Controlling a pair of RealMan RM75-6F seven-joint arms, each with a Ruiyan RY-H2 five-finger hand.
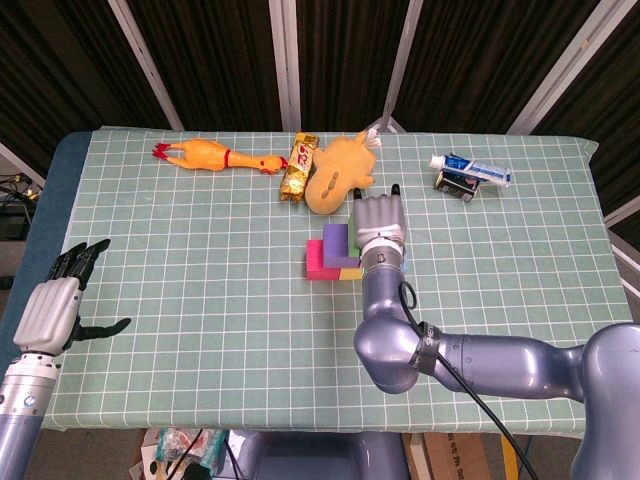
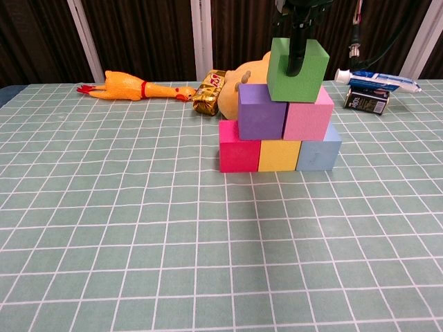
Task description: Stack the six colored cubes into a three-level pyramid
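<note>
Three cubes form the bottom row on the green mat: magenta (image 2: 239,145), yellow (image 2: 279,154) and light blue (image 2: 320,153). A purple cube (image 2: 261,112) and a pink cube (image 2: 308,115) sit on them. The green cube (image 2: 315,72) rests on top of those two, slightly tilted, and my right hand (image 1: 377,222) grips it from above, with a dark finger (image 2: 296,52) down its front face. In the head view this hand hides most of the stack. My left hand (image 1: 50,310) hovers open at the table's left edge, far from the cubes.
Behind the stack lie a rubber chicken (image 2: 131,88), a candy bar (image 2: 209,93) and a yellow squeaky toy (image 1: 338,172). A toothpaste tube (image 2: 377,80) rests on a dark box (image 2: 365,102) at the back right.
</note>
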